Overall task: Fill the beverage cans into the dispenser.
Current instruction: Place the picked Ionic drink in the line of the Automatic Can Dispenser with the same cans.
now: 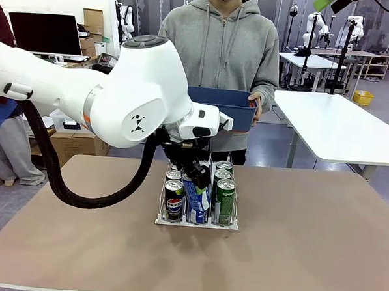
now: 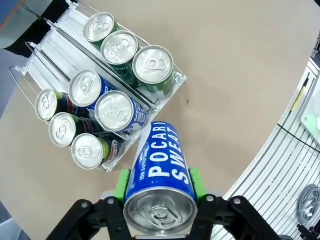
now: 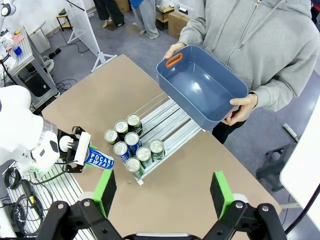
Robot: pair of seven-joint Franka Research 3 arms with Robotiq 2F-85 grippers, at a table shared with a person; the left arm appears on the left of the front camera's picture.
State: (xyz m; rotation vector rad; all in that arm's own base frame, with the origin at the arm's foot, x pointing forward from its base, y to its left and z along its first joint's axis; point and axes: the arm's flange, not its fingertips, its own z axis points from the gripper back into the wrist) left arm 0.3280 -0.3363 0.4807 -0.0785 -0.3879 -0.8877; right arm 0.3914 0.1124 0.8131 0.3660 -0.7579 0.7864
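Note:
The clear dispenser [image 1: 197,222] [image 2: 55,40] [image 3: 170,117] stands mid-table with several beverage cans upright in it: three green [image 2: 153,65], two blue [image 2: 115,111] and three black [image 2: 86,151], one colour per lane. My left gripper [image 1: 191,175] [image 2: 160,186] is shut on a blue Pocari Sweat can [image 2: 162,170] [image 1: 196,196] [image 3: 98,158], held tilted just off the rack's near end by the blue lane. My right gripper [image 3: 163,195] hangs open high above the table with nothing between its fingers.
A person in a grey hoodie stands at the far side holding an empty blue bin [image 1: 230,107] [image 3: 202,85] with both hands, above and behind the rack. Bare brown tabletop [image 1: 307,242] lies on all sides of the rack but the far one.

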